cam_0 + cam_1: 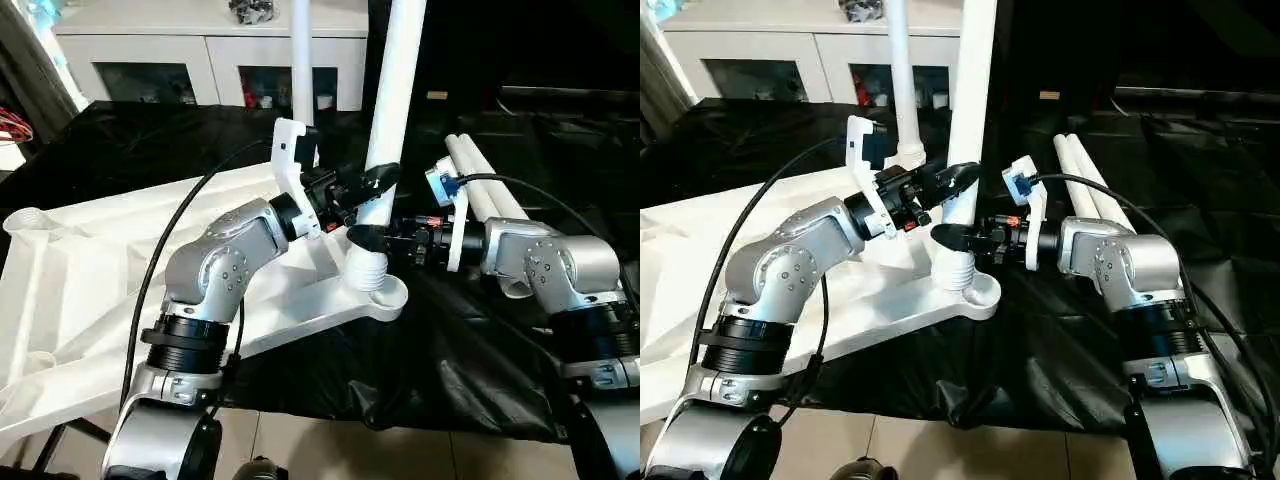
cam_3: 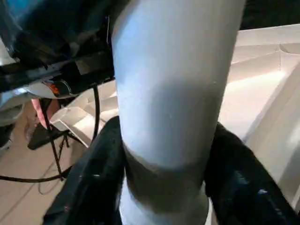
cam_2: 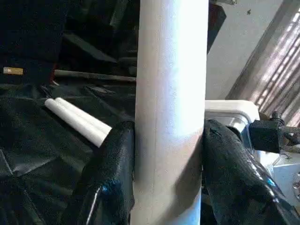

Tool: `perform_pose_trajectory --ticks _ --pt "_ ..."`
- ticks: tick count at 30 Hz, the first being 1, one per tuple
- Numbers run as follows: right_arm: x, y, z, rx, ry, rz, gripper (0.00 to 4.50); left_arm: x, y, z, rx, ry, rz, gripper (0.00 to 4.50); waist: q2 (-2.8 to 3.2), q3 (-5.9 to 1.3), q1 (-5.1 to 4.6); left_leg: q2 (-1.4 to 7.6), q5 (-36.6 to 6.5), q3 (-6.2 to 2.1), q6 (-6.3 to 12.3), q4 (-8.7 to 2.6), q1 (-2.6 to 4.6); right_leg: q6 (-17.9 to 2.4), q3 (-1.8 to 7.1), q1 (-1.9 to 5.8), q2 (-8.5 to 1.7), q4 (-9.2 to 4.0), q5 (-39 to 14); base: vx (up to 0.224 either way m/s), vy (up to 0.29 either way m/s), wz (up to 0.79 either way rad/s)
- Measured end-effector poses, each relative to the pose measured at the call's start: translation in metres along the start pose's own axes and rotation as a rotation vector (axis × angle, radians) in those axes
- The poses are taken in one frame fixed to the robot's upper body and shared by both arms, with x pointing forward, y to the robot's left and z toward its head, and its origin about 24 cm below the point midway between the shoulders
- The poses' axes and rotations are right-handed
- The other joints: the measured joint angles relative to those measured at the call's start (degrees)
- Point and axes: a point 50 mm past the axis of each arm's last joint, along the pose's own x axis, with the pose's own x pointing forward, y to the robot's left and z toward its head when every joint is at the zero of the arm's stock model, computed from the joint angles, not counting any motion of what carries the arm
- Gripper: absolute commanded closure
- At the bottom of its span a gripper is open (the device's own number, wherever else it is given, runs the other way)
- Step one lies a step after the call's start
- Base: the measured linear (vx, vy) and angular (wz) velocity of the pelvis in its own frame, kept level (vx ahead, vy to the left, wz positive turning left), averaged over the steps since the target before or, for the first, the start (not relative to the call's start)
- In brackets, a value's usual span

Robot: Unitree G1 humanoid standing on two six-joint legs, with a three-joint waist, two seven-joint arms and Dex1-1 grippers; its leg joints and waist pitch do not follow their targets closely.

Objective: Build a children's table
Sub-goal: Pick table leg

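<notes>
The children's table top [image 1: 110,250] lies upside down, ribs up, on a black cloth. One white leg [image 1: 392,90] stands upright with its threaded end in the near corner socket [image 1: 385,293]. My left gripper [image 1: 378,180] is shut on this leg from the left; in the left wrist view both black fingers [image 3: 110,173] press its sides. Just below, above the thread, my right gripper [image 1: 372,240] clasps the same leg from the right, its fingers [image 2: 101,178] against the tube. A second leg [image 1: 302,70] stands upright at a farther corner.
Two loose white legs [image 1: 487,185] lie side by side on the black cloth [image 1: 450,350] behind my right arm. A white cabinet with glass doors [image 1: 200,50] stands at the back. The tabletop juts past the cloth's near edge over the tiled floor.
</notes>
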Motion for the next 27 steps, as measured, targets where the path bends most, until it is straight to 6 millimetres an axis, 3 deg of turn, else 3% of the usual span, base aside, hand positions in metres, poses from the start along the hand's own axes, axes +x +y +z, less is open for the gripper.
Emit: perform_pose_trajectory --ticks 17,20,27 --pt "0.0022 -0.0023 -0.0024 -0.009 0.003 -0.007 1.87 0.0008 0.0004 -0.0022 -0.004 0.009 0.001 2.62 0.00 0.00 -0.01 0.00 0.01 0.00 0.01 0.04 0.00 -0.01 0.00 0.00 0.00 0.04 0.01 0.000 0.000 0.00" --pt "0.0028 -0.0019 -0.0027 -0.006 0.003 0.000 2.24 0.0007 0.0003 -0.0022 -0.003 0.010 -0.001 2.62 0.00 0.00 0.00 0.00 0.01 0.00 0.01 0.04 0.00 -0.01 0.00 0.00 0.00 0.04 0.01 0.000 0.000 0.00" --pt "0.0036 -0.0014 -0.0030 -0.004 0.002 0.010 2.58 0.0009 0.0001 -0.0025 -0.003 0.012 -0.002 2.62 0.00 0.00 0.00 0.01 0.01 0.00 0.01 0.06 0.00 -0.02 0.00 0.00 0.00 0.05 0.01 0.000 0.000 0.00"
